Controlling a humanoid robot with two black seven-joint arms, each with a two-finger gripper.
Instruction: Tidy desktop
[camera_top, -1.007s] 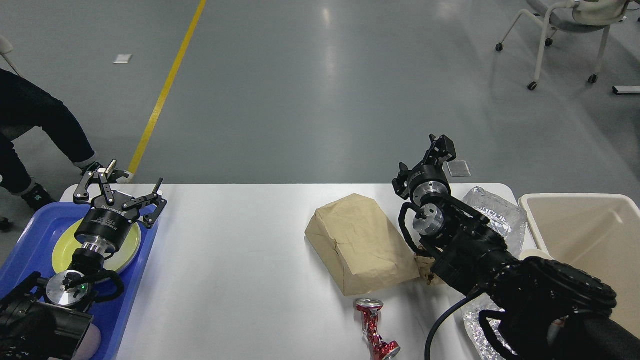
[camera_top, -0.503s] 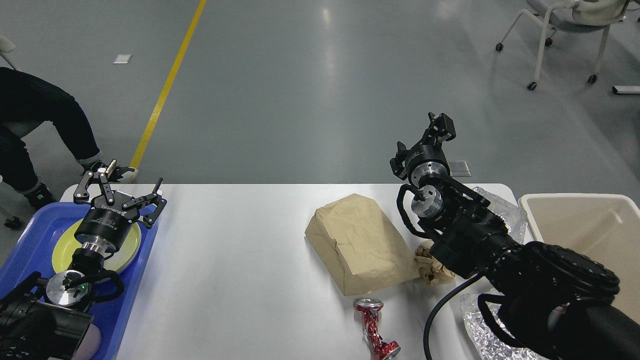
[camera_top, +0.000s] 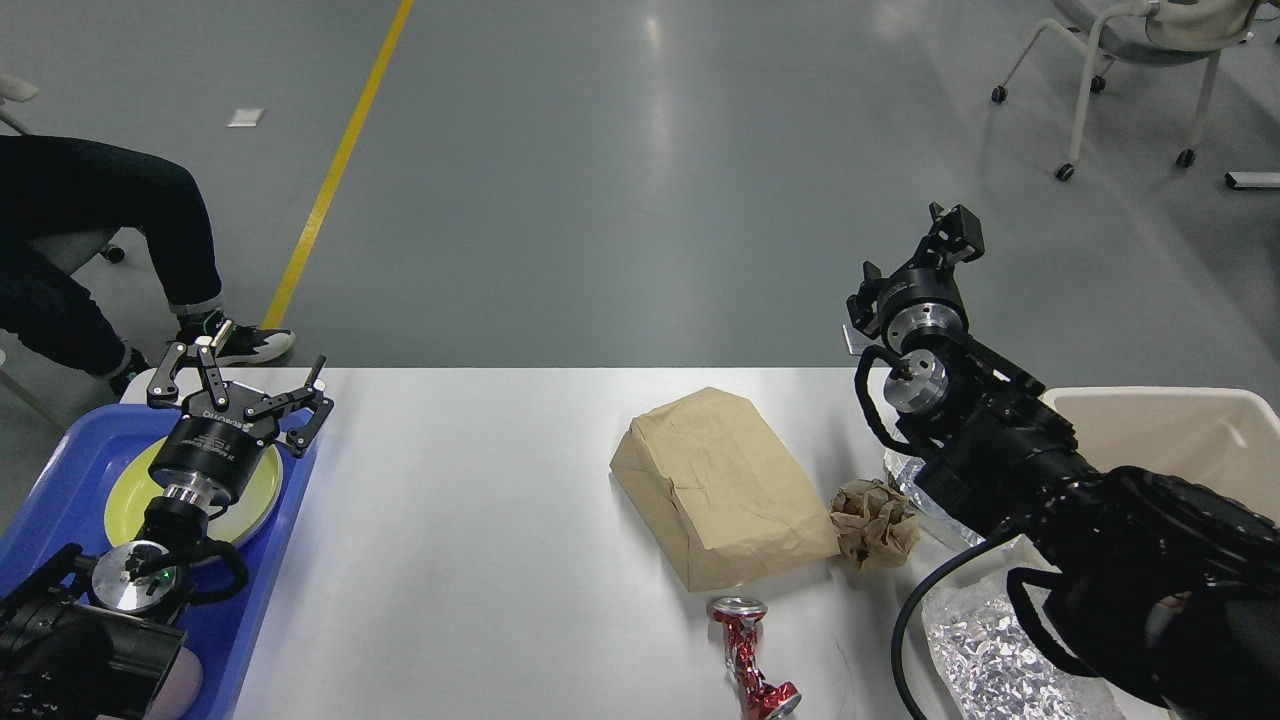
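The white desktop (camera_top: 480, 520) carries a brown paper bag (camera_top: 720, 485), a crumpled brown paper ball (camera_top: 875, 522) just right of it, and a crushed red can (camera_top: 745, 655) near the front edge. Crinkled foil (camera_top: 990, 655) lies at the front right, partly under my right arm. My left gripper (camera_top: 243, 377) hangs open over the yellow plate (camera_top: 255, 480) on the blue tray (camera_top: 60, 480), holding nothing. My right gripper (camera_top: 952, 232) is raised beyond the table's far right edge, near the beige bin (camera_top: 1180, 440). Its open fingers can be seen at the top of the wrist.
A seated person's legs and shoe (camera_top: 240, 340) are at the far left, close behind the tray. A wheeled chair (camera_top: 1120, 60) stands on the grey floor at the back right. A yellow floor line (camera_top: 330, 180) runs behind the table.
My right arm swung right and upward, away from the paper bag toward the bin, uncovering the paper ball. The person's legs shifted at the left. The left arm stayed still.
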